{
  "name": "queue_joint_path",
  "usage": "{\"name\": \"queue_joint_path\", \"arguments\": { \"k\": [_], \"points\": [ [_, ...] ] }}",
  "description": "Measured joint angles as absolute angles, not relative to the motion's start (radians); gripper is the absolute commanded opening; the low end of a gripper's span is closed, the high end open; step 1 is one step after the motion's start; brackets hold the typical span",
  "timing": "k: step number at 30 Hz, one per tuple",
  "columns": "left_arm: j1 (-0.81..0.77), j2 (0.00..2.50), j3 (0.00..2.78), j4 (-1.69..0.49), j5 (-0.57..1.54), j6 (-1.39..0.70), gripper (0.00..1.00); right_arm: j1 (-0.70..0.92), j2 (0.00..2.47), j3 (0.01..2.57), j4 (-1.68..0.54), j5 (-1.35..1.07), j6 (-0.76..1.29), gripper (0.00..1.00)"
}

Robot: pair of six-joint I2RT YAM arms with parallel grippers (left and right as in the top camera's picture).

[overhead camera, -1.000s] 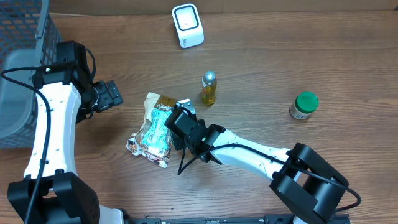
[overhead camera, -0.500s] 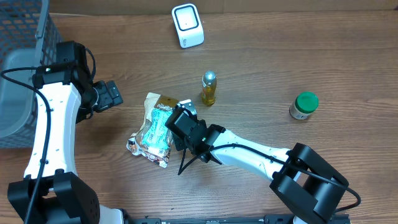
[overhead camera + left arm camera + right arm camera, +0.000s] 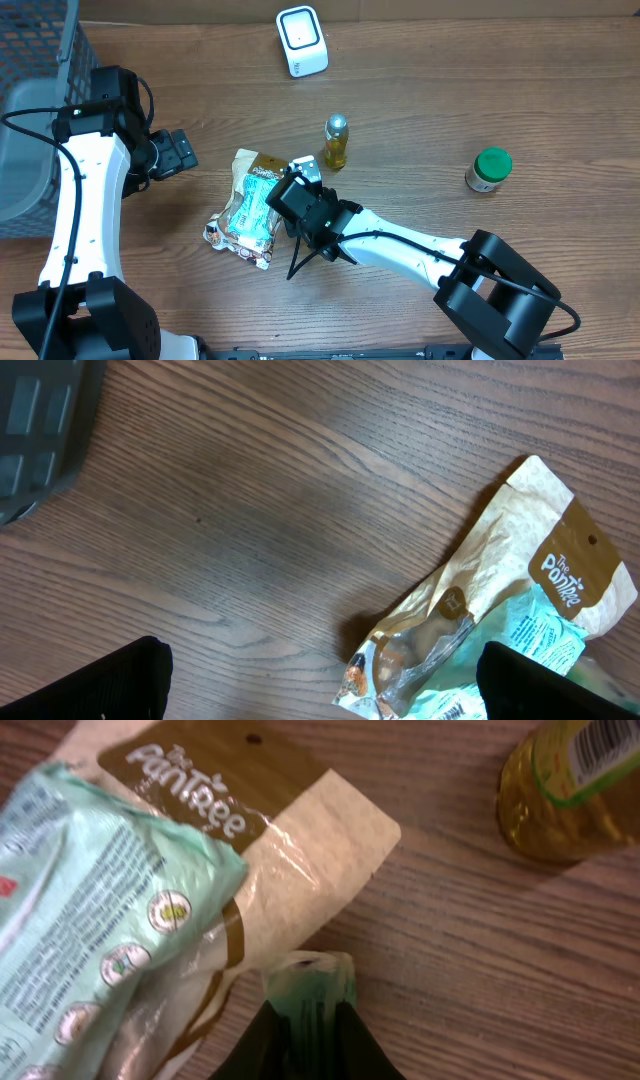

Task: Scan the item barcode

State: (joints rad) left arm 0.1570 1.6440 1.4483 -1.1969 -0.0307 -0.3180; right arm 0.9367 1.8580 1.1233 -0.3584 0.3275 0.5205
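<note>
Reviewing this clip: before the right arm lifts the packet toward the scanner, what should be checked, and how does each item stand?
1. Grip: ok. The right gripper is closed on a small packet beside the snack bag.
2. Barcode located: cannot tell. No barcode shows on the packet faces in view.
3. Left gripper clear of the bag: ok. It is open and apart from the bag, to its left.
4. Nearby obstacle: not ok. The bottle stands upright close beside the right gripper and could be knocked.
5. Scanner reachable: ok. Bare tabletop lies between it and the packet.
</note>
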Motion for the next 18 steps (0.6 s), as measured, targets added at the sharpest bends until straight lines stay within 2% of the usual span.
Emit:
{"name": "queue_joint_path", "arguments": {
  "k": [5, 11, 18],
  "points": [
    [0.157, 1.644, 1.448, -1.197, -0.030, -0.318, 1.00, 0.937, 1.858, 1.123, -0.352, 0.345, 0.523, 0.32],
    [0.157, 1.644, 1.448, -1.197, -0.031, -0.318, 1.00, 0.937, 1.858, 1.123, -0.352, 0.349, 0.522, 0.67],
    [0.157, 1.644, 1.448, -1.197, -0.031, -0.318, 1.00, 0.937, 1.858, 1.123, -0.352, 0.349, 0.524, 0.84]
  ]
}}
